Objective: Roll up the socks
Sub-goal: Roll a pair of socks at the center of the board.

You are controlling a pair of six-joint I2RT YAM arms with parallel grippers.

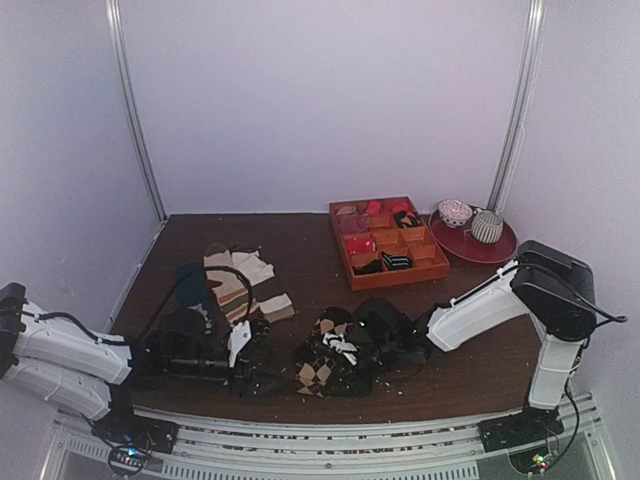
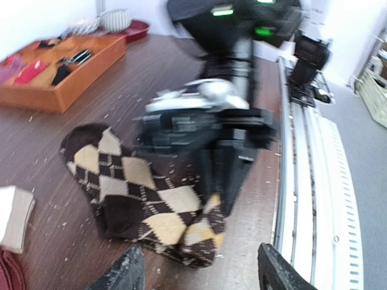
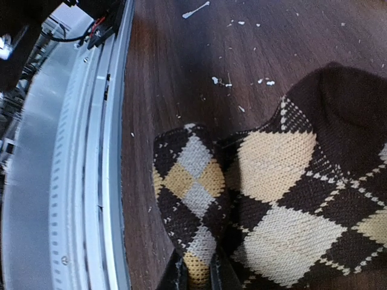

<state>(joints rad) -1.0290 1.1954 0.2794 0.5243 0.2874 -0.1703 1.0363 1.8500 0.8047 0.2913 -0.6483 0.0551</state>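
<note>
Right wrist view: your right gripper (image 3: 198, 277) is pinching a folded edge of the socks (image 3: 272, 193) between its fingers, close to the near edge of the counter (image 3: 181, 72). In the left wrist view, your left gripper (image 2: 196, 269) is facing the socks with its fingers spread wide, gripping nothing. From the top view, the socks are lying bunched at the middle of the near edge, between both grippers.
</note>
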